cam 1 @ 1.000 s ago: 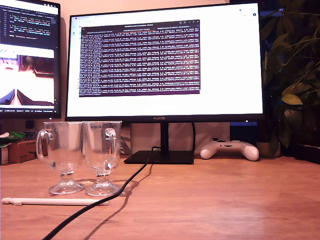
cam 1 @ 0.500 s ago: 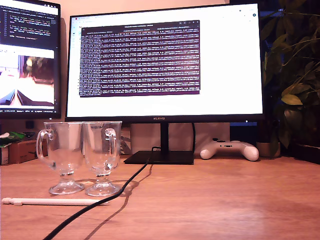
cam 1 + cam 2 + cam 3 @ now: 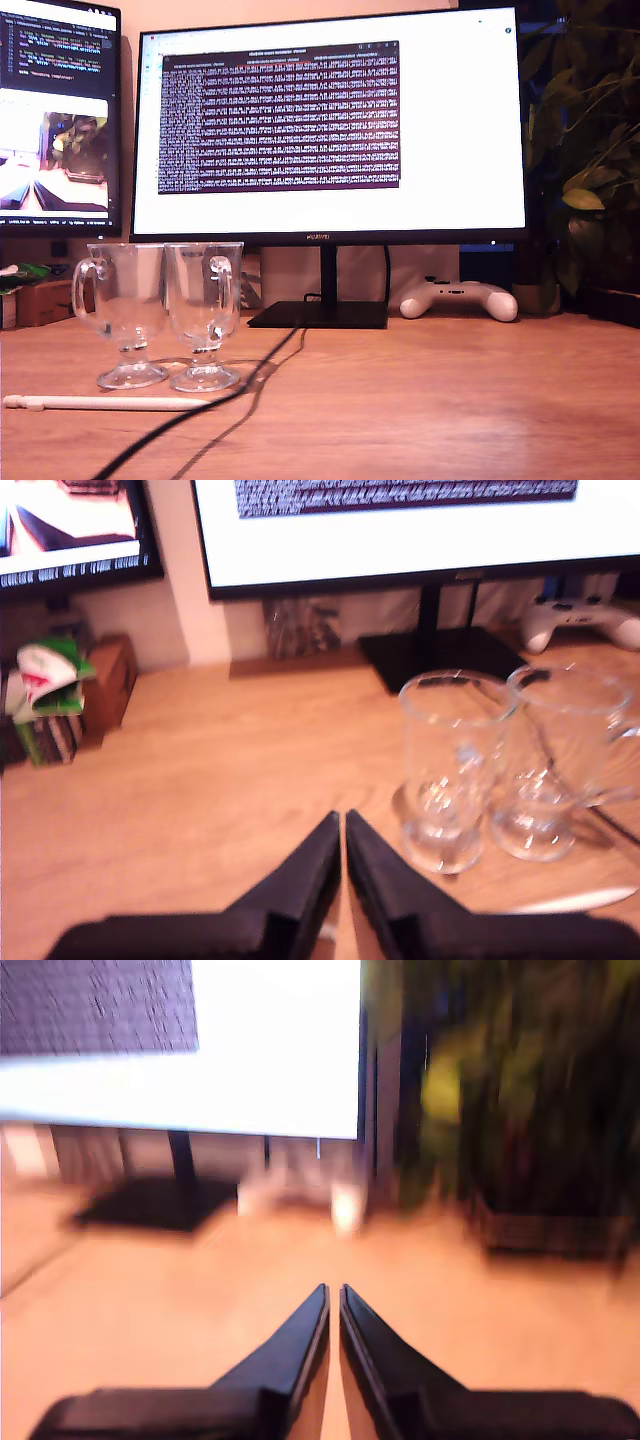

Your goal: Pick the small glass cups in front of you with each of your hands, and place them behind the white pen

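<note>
Glass cups (image 3: 165, 312) stay put behind the pen (image 3: 105, 403); cable (image 3: 200, 405) shifted; both hands (image 3: 343, 820) (image 3: 333, 1292) pinched closed, empty.

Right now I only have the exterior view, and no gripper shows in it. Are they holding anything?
Observer: No. My first gripper has its jaws together on nothing, above bare desk.
Operator: How near the glass cups is it?
Observer: The nearer cup stands just past its tips and off to one side, untouched; the other cup is beside that one.
Operator: And the second?
Observer: My second gripper is closed too, empty, facing the plant; that picture is blurred.
</note>
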